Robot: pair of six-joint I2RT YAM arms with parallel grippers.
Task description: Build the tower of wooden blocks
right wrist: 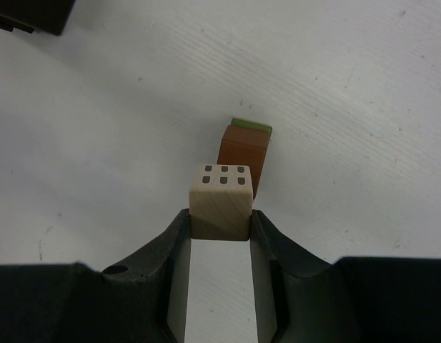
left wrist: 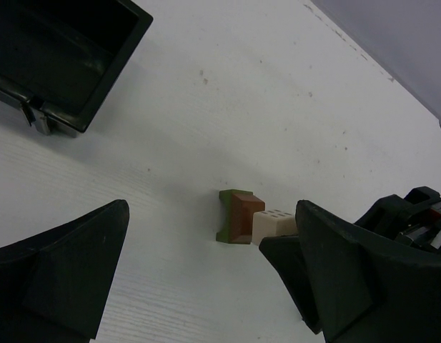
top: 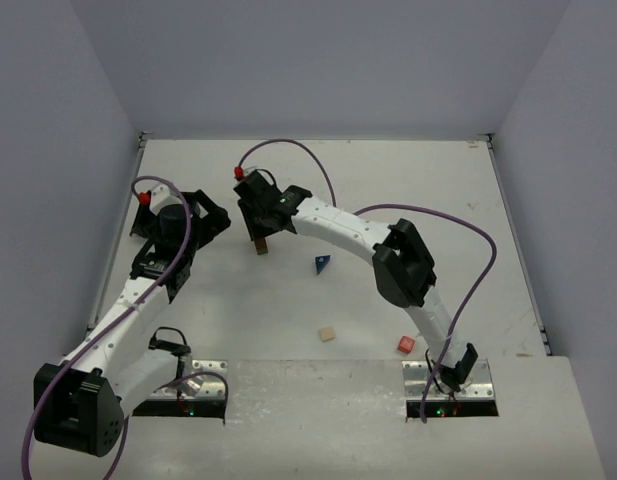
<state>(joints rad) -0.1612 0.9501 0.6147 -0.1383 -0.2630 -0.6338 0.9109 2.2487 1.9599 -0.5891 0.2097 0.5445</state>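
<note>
The white surface (top: 408, 190) sits in a pale grey booth, with walls (top: 308, 60) rising on the left, right and far sides. Closest to the arm bases, a plain tan cube (top: 327, 333) and a red cube (top: 405, 344) lie well apart from each other. Farther in, a blue wedge (top: 321, 263) lies alone near the middle.

Beyond the wedge, the right claw (right wrist: 220, 214) is closed narrowly on a dotted tan cube (right wrist: 220, 189), one finger pressed to each side, with six dark dots on the cube's upper face. Just past this cube stands a brown block on top of an olive-green one (right wrist: 243, 153), with a green strip showing at its far edge. The cube and the brown block overlap in both wrist views, and I cannot tell whether they touch.

The left claw (left wrist: 210, 205) is spread wide and holds nothing. It hangs above the surface to the left of the stacked blocks. The black tray (left wrist: 113, 68) lies just beyond it.

Bare white surface stretches from the stacked blocks to the far edge and to the right edge. The left wall stands near the left arm.
</note>
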